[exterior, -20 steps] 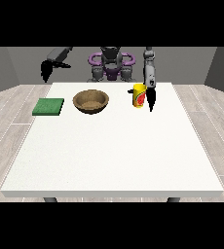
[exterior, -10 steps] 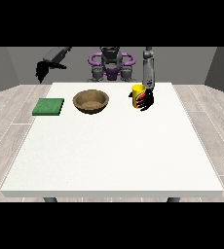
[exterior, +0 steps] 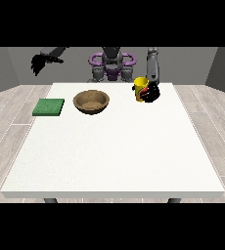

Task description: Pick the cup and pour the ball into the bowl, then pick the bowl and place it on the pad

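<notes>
We saw the hand at the view's right (exterior: 151, 93) curled around the yellow cup (exterior: 141, 89), at three o'clock from the wooden bowl (exterior: 91, 101), lifting the cup to pour.

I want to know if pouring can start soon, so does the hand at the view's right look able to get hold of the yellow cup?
Probably yes: the hand at the view's right is already against the yellow cup, with nothing between them.

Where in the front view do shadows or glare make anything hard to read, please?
Front view: even light, no glare on the white table; the black hand at the view's right merges darkly against the yellow cup, so its grip is unclear.
</notes>
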Controlling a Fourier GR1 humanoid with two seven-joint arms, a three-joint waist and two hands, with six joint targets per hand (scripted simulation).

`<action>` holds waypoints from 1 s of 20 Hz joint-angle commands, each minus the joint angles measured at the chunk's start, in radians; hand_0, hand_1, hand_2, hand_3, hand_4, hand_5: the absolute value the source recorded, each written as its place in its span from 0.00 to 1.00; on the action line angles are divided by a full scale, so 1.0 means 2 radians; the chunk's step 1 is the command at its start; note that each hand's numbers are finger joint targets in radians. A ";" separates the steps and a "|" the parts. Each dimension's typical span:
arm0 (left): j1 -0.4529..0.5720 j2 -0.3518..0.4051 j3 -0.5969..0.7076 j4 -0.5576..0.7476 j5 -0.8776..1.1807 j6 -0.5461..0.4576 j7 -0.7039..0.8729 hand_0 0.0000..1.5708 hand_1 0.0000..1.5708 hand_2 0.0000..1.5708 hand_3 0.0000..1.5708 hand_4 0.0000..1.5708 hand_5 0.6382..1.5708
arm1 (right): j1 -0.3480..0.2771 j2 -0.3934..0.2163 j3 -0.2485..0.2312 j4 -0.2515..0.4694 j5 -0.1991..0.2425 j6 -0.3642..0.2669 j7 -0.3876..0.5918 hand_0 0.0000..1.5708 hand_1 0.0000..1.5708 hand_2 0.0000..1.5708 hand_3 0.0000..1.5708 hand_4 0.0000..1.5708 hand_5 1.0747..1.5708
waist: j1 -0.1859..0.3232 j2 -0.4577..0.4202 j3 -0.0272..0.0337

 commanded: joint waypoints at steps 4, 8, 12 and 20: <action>-0.063 0.136 -0.032 0.005 -0.084 -0.001 0.154 0.92 0.92 1.00 1.00 1.00 0.70 | 0.012 0.008 0.007 0.026 0.005 -0.003 0.020 0.00 0.00 0.00 0.00 0.00 1.00 | 0.011 -0.062 -0.0018; -0.105 0.115 -0.071 0.000 -0.142 0.036 0.226 0.94 0.94 1.00 1.00 1.00 0.69 | -0.014 0.001 0.004 0.050 -0.004 0.006 0.026 0.00 0.00 0.00 0.00 0.00 0.99 | 0.005 -0.049 -0.0027; -0.139 0.083 -0.106 -0.021 -0.189 0.049 0.306 0.95 0.95 1.00 1.00 1.00 0.68 | -0.008 -0.004 -0.016 0.104 0.005 0.015 -0.046 0.00 0.00 0.00 0.00 0.00 0.99 | 0.018 -0.043 -0.0024; -0.168 0.052 -0.174 -0.013 -0.314 0.074 0.436 0.96 0.96 1.00 1.00 0.96 0.65 | -0.004 -0.017 -0.011 0.118 0.009 0.029 -0.032 0.00 0.00 0.00 0.00 0.00 1.00 | 0.008 -0.076 -0.0026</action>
